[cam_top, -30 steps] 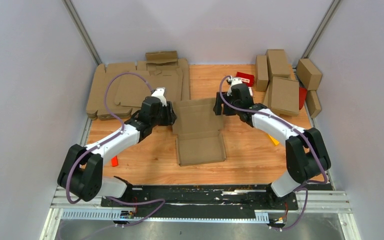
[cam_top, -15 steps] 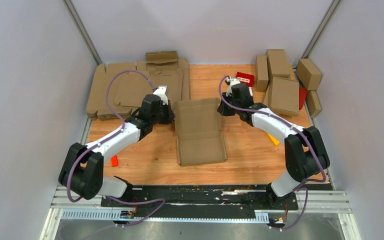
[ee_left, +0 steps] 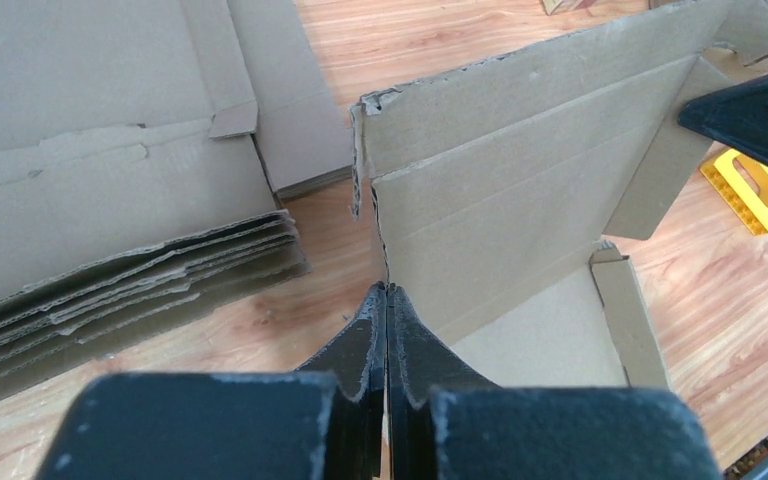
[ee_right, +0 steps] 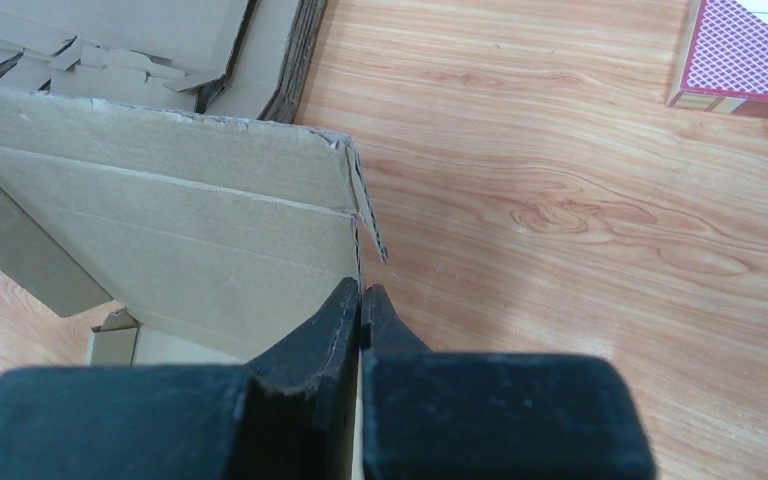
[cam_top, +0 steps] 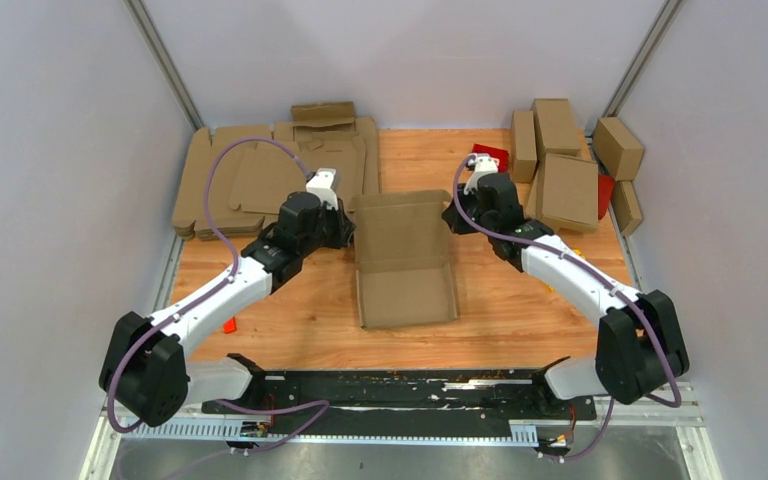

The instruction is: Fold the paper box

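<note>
The paper box (cam_top: 405, 262) lies in the middle of the wooden table, its near tray part flat and its far panel (ee_left: 520, 190) tilted up. At the panel's left side edge my left gripper (cam_top: 348, 228) is shut on the thin cardboard edge, with the fingertips (ee_left: 387, 292) pressed together around it. My right gripper (cam_top: 452, 218) is shut on the panel's right side edge (ee_right: 357, 235), its tips (ee_right: 361, 288) meeting on the cardboard. The panel (ee_right: 180, 225) stands between the two grippers.
A thick pile of flat brown blanks (cam_top: 260, 180) fills the back left. Folded brown boxes (cam_top: 565, 165) stand at the back right, with a red carton (cam_top: 490, 157) beside them. A small orange piece (cam_top: 229, 323) lies front left, and a yellow piece (ee_left: 745, 185) lies right of the box.
Both grippers closed onto the side edges of the far panel. The panel rose a little and the box shifted slightly right, with the right arm swinging outward.
</note>
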Available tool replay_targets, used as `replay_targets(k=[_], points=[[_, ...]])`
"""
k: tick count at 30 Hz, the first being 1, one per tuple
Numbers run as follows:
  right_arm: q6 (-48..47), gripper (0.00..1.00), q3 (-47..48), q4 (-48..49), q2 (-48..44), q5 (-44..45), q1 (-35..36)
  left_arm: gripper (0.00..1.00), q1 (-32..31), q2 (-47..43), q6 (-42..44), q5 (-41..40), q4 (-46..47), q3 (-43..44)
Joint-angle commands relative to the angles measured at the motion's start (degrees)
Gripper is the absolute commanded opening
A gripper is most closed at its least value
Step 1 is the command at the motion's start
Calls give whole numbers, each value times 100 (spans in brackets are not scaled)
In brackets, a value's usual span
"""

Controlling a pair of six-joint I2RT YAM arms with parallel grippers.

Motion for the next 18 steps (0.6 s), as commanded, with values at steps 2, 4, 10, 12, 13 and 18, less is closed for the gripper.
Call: replay_targets(k=[2,4,10,12,13,18], points=[[108,0,-445,789,-499,118,96,0,-155,-134,34,-44,141,-16],[77,0,-612,1062,-579,180,128,0,-199,-137,72,-41,335,-45],[21,0,-741,1425,-529,905,179,0,-376,-81,332,-469,1133,-224],[87,0,-686,1455,-488,1275,184,0,-398,55,447,-507,1379,-177],[97,0,-695,1528,-493,1422,184,0,-397,177,484,-524,1513,-143],[-140,0,-1159,2636,-584,2061,182,0,-402,754,583,-268,2755,-213]])
